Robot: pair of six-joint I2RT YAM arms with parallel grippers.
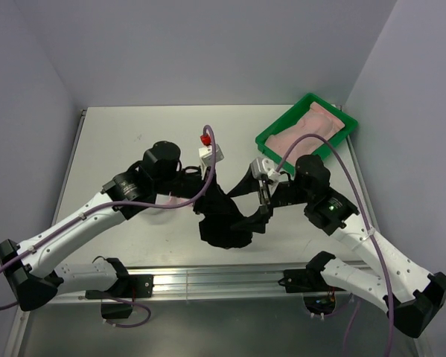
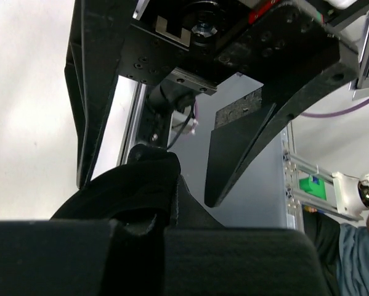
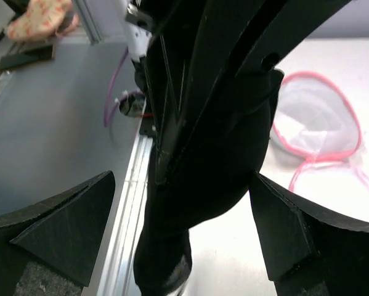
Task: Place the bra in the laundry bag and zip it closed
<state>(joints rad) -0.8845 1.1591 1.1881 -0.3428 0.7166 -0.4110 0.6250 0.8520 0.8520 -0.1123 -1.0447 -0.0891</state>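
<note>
From above, my left tool (image 1: 206, 187) pinches the black bra (image 1: 224, 219), which hangs just beside the spread right tool (image 1: 263, 208). Left wrist: only the bra's dark cloth shows at its tips. Right wrist: the laundry bag (image 3: 313, 117) lies on the worktop (image 3: 344, 65) beyond the bra, so I'd carry the bra over the bag's mouth before releasing.

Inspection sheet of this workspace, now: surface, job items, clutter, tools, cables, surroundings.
Surface: pale table, no spills seen.
Job's things: black bra hangs over the table; laundry bag lies on the table, bra not in it.
Clutter: green tray holding pink cloth, far right corner.
Tools: left tool shut on the bra; right tool open, a finger either side of it.
Cables: purple cables along both arms.
Surroundings: plain walls; metal rail at near edge.
</note>
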